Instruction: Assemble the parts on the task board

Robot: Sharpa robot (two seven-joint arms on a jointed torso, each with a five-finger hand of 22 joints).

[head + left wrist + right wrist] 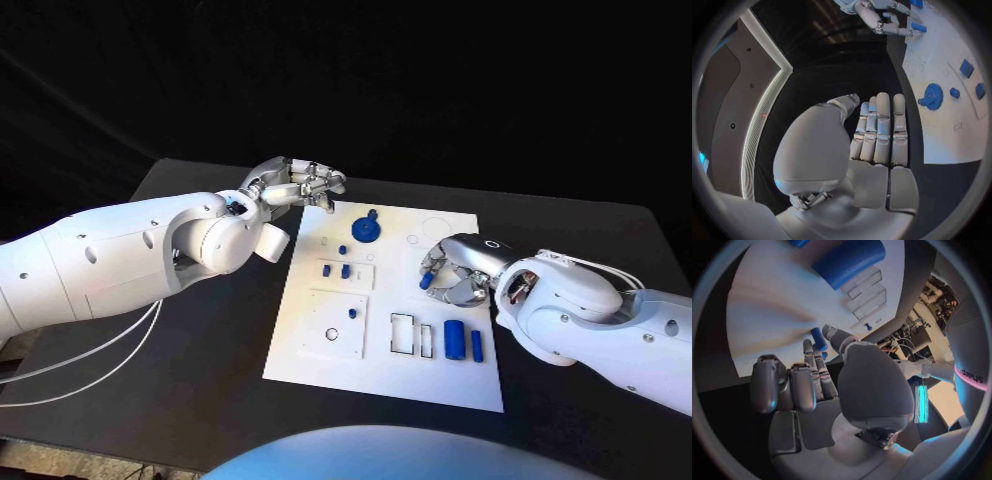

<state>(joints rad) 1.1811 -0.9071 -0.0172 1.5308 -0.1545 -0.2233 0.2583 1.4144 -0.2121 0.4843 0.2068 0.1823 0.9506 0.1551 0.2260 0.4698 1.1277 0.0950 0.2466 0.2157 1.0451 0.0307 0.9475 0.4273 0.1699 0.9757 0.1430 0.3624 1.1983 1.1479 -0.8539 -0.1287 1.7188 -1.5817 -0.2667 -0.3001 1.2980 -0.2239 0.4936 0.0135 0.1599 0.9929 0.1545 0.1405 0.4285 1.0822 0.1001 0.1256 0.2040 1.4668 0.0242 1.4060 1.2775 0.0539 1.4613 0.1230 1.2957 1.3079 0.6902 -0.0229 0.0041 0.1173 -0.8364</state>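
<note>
The task board [325,345] is lying in the middle of the black table [188,400]. The right hand [459,272] is hovering over the board's right edge and is pinching a small blue peg [427,282] between the thumb and a finger; the right wrist view is showing this peg [819,338] at the fingertips, just above the white surface. The left hand [296,186] is staying at the far left corner of the board, over the table beside it. It is holding nothing; in the left wrist view its fingers [882,127] are lying straight and side by side.

On the board, a blue gear [366,229] is sitting near the far edge, close to the left hand. Two small blue blocks [338,270] are resting a little nearer than the gear, toward the board's middle. A thick blue cylinder [454,340] and a thin blue bar [476,345] are lying side by side in the board's near right part, just beside two empty rectangular slots [411,335]. The right hand is hanging between the gear and the cylinder.
</note>
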